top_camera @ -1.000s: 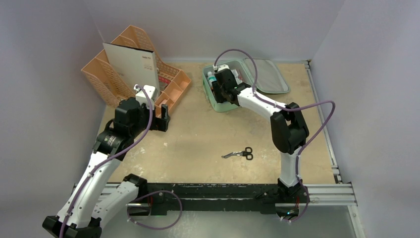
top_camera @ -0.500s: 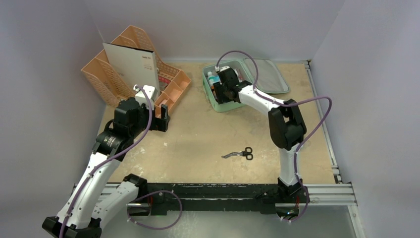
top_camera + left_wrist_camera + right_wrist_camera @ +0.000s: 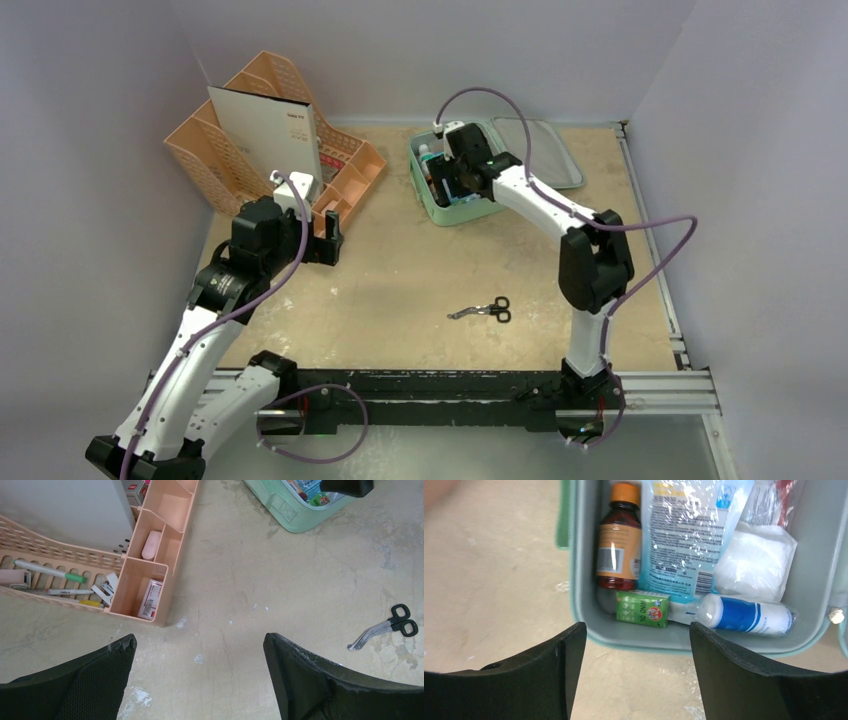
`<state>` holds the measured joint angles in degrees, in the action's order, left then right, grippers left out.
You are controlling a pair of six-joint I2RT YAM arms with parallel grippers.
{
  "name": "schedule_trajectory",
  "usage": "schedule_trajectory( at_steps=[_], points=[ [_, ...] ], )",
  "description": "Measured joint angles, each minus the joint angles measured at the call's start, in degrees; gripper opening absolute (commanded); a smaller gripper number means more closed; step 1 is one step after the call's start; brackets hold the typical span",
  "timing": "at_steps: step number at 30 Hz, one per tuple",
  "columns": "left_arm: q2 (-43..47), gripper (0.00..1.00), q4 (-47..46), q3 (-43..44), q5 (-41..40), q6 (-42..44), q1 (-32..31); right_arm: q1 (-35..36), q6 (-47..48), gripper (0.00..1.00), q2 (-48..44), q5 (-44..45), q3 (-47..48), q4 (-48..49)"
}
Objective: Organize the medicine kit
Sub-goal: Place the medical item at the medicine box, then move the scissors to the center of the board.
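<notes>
One mint-green medicine kit [image 3: 465,212], rounded corners, lies open with grey lining.

Both looked like the same build. The left arm [image 3: 195,345] at lower left and the right arm [image 3: 535,200] at right had glossy white shells with chunky black joints. A thin purple cable [image 3: 655,240] looped loosely along each, and the matte black wedge-shaped fingers [image 3: 305,680] looked a bit scuffed.
</notes>
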<state>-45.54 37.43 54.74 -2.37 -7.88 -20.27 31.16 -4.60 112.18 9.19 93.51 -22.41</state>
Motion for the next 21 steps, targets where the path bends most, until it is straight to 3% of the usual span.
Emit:
schedule_trajectory(
  at_steps=[6,16,21],
  points=[
    [-0.6,1.00,0.0,0.0,-0.4,0.0,0.0,0.0,4.0,0.70,-8.3,-4.4,-3.7,0.3],
    [-0.6,1.00,0.0,0.0,0.7,-0.4,0.0,1.1,22.2,0.68,-23.8,-17.9,-25.4,-4.1],
    [-1.0,1.00,0.0,0.0,1.5,-0.5,0.0,1.8,32.3,0.64,-34.9,-19.4,-35.9,-7.4]
  ],
)
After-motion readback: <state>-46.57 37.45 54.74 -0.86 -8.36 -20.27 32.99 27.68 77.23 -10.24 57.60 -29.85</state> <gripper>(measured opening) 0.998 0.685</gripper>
